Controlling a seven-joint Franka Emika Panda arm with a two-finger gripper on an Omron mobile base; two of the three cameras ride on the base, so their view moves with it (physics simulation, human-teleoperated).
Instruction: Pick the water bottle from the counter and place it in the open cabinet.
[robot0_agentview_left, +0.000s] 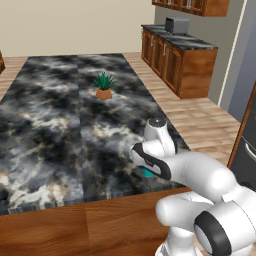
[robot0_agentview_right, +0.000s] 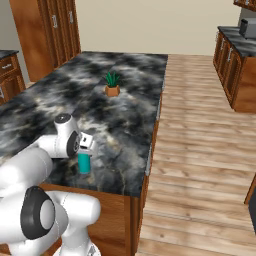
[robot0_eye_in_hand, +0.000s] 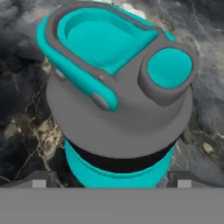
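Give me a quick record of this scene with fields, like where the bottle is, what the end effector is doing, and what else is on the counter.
bottle: teal water bottle with grey cap, upright on the counter, near its front edge
end effector: directly above the bottle, fingers open on either side of its body, not closed on it
counter: black marble island top
other item: small potted plant further back on the counter
side counter: toaster on the narrower top
task state: bottle not yet lifted

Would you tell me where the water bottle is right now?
The water bottle stands upright near the counter's front edge, directly beneath the gripper.
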